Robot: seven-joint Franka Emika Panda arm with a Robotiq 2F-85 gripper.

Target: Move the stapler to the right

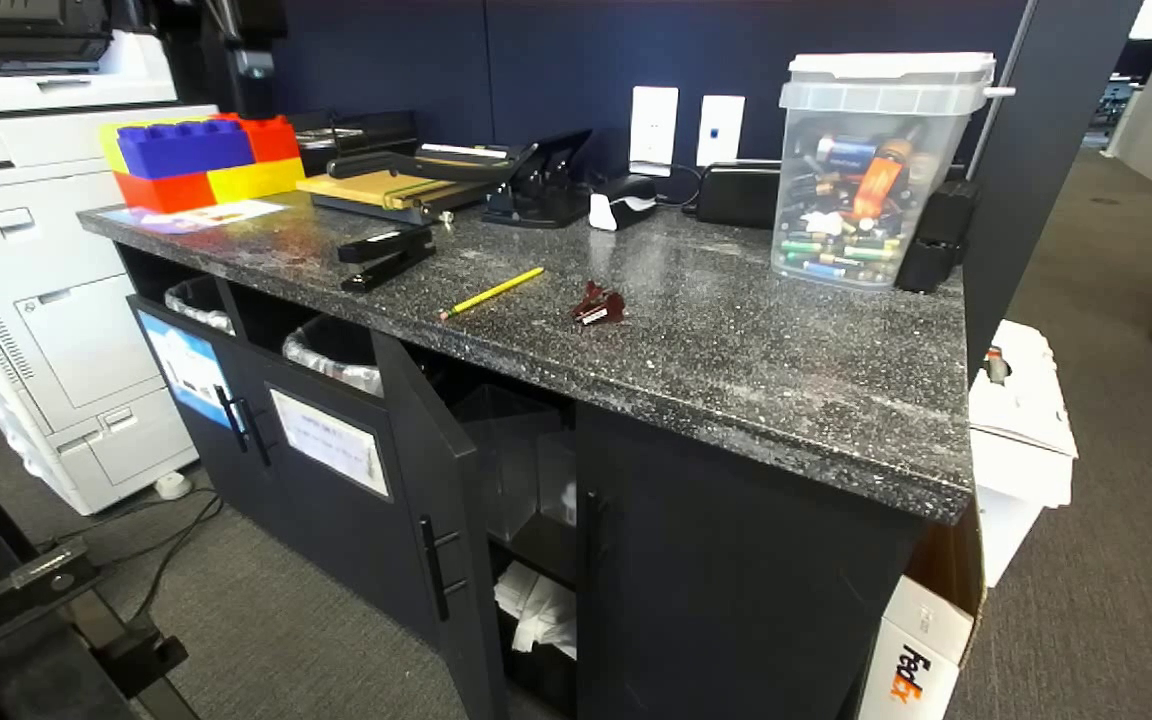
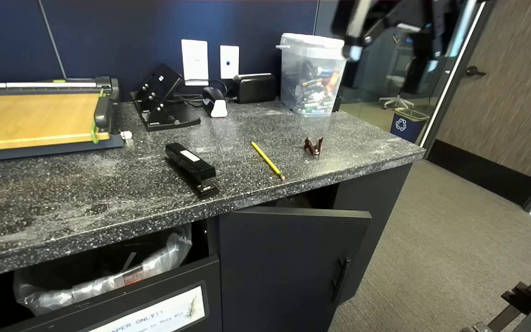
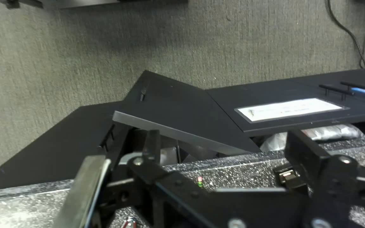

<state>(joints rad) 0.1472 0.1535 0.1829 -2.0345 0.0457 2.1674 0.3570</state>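
The stapler (image 2: 194,166), black with a white label on top, is on the speckled countertop (image 2: 109,184). It sits on its base, set aslant, one end close to the front edge. In an exterior view its position is between the paper trimmer (image 2: 30,117) and the yellow pencil (image 2: 268,159), apart from both. The dark red staple remover (image 2: 314,146) lies on the far side of the pencil from the stapler. The black hole punch (image 2: 160,94) stands behind, toward the wall (image 2: 122,27).

The gripper (image 2: 381,83) is raised above countertop level, well apart from the stapler. The jaws stand wide apart and have hold of nothing; the wrist view agrees. The gripper is blurred in the exterior view, so its exact position relative to the front edge cannot be fixed.

In the wrist view, one finger (image 3: 306,152) partly covers the stapler. The pencil's eraser end shows on the countertop, seen between the two fingers.

A clear lidded tub (image 2: 314,48) with assorted small items stands at the rear. Below, one cabinet door (image 2: 288,258) stands ajar. In an exterior view, a stack of coloured blocks (image 1: 204,155) occupies the far end, near a white copier (image 1: 86,340).
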